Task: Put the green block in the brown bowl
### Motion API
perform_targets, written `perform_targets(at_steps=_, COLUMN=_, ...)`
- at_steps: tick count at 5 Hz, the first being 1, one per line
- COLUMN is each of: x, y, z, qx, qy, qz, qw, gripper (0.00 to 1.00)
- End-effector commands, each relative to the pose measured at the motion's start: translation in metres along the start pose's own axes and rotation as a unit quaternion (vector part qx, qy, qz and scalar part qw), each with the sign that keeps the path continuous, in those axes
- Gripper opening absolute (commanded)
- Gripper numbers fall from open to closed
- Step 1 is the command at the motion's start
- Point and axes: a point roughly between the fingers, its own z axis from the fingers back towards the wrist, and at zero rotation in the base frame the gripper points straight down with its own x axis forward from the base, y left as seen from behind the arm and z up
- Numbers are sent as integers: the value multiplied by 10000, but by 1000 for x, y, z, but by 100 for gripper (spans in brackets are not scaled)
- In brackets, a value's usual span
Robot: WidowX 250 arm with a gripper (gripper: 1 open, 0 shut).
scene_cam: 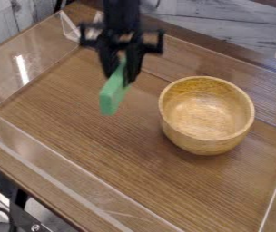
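A long green block (113, 88) hangs tilted in the air above the wooden table, its upper end pinched in my gripper (126, 62), which is shut on it and points straight down. The black fingers (109, 56) flank the block's top. The brown bowl (206, 113), a round light wooden one, sits empty on the table to the right of the block and lower in the picture. The block's lower end is well clear of the table surface and left of the bowl's rim.
The table (92, 154) is dark wood with a clear raised wall around it (55, 186). Pale grey wood-plank panelling runs across the back right (243, 36).
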Motion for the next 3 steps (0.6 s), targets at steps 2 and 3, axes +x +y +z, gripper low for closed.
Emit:
perform_targets(at_steps=2, x=-9, y=-41, z=27, qx=-201, qy=-500, qz=-1278, qw=9903, gripper=0)
perform_targets(at_steps=3, x=-10, y=-46, z=21, qx=-248, qy=-610, qz=-1542, qw=9858, gripper=0)
